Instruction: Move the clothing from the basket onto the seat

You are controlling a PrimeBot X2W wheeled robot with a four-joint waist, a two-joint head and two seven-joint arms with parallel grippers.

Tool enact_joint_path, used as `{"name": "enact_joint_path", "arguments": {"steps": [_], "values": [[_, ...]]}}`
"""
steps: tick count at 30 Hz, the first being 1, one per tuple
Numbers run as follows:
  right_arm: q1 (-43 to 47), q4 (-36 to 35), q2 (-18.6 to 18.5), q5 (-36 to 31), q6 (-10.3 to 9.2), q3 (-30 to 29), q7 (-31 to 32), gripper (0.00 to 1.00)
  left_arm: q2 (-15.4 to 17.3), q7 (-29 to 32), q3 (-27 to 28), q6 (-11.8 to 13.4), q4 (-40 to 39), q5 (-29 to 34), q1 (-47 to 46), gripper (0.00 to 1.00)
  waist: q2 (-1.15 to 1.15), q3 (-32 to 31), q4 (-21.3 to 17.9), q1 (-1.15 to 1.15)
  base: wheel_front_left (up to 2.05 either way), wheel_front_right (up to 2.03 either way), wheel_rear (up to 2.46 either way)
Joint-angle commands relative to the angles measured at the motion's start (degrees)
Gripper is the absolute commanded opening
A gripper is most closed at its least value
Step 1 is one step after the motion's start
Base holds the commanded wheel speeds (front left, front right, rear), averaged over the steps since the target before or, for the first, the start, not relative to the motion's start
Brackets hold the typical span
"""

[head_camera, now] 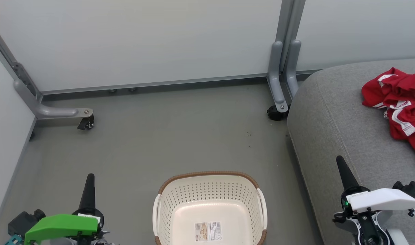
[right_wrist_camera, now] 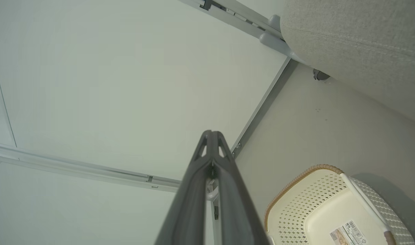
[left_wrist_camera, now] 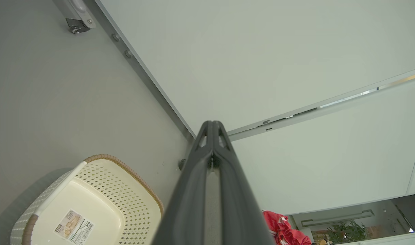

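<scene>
The red clothing with white stripes lies crumpled on the grey seat at the right; a bit of the clothing shows in the left wrist view. The cream basket stands on the floor at bottom centre with only a paper label inside; the basket and the basket show beside each wrist's fingers. My left gripper is shut at the lower left, left of the basket. My right gripper is shut over the seat's left edge. In the wrist views the left gripper and right gripper hold nothing.
White partition panels stand behind and to the left, on grey metal feet with castors. Another pair of grey legs stands at the seat's far corner. Grey floor lies between the panels and the basket.
</scene>
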Motion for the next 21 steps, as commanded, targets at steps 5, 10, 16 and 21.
{"name": "enact_joint_path", "arguments": {"steps": [5, 10, 16, 21], "values": [[-1.5, 0.1, -0.1, 3.7, 0.03, -0.7, 0.9, 0.00, 0.4, 0.9, 0.9, -0.7, 0.2, -3.7, -2.0, 0.00, 0.00, 0.2, 0.0, 0.00, 0.00, 0.00, 0.00], [-2.0, 0.4, 0.0, 6.2, 0.03, -1.1, 1.7, 0.00, 0.4, 1.7, 1.3, -1.0, 0.5, -6.4, -2.4, 0.00, 0.00, 0.4, 0.0, 0.00, 0.00, 0.00, 0.00], [-2.4, 0.7, 0.1, 9.1, 0.03, -1.6, 2.4, 0.00, 0.3, 2.4, 1.9, -1.3, 0.7, -9.2, -3.1, 0.00, 0.00, 0.6, 0.0, 0.00, 0.00, 0.00, 0.00], [-2.7, 1.0, 0.2, 11.4, 0.03, -1.9, 3.1, 0.00, 0.3, 3.1, 2.4, -1.5, 1.0, -11.4, -3.5, 0.00, 0.00, 0.8, 0.1, 0.00, 0.00, 0.00, 0.00]]}}
